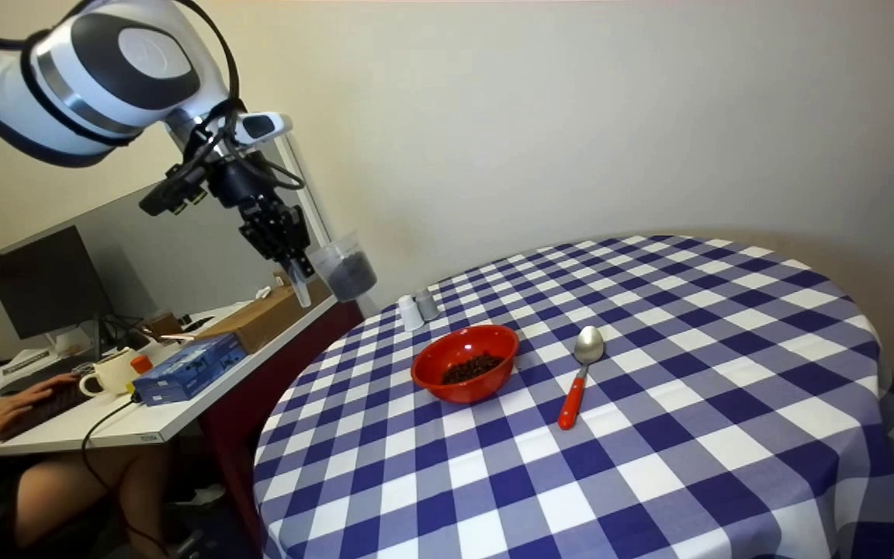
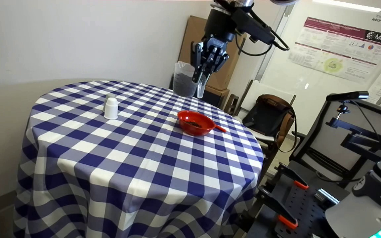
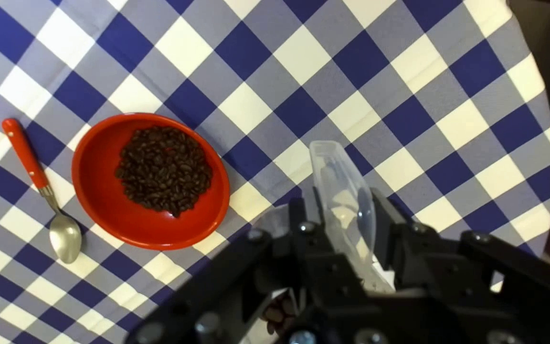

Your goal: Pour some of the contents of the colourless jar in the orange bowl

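The colourless jar is a clear cup with a handle, in the air above the table; it also shows in an exterior view. Dark grey contents fill its lower part. It leans slightly in one picture and looks nearly upright elsewhere. My gripper is shut on its clear handle, which runs between the fingers in the wrist view. There the fingers mostly hide the jar body. The orange bowl stands on the table below, apart from the jar, with dark brown beans inside.
A spoon with an orange handle lies beside the bowl. A white shaker and a greyish one stand on the checked tablecloth. A desk with a blue box adjoins the table. A chair with a bag stands behind.
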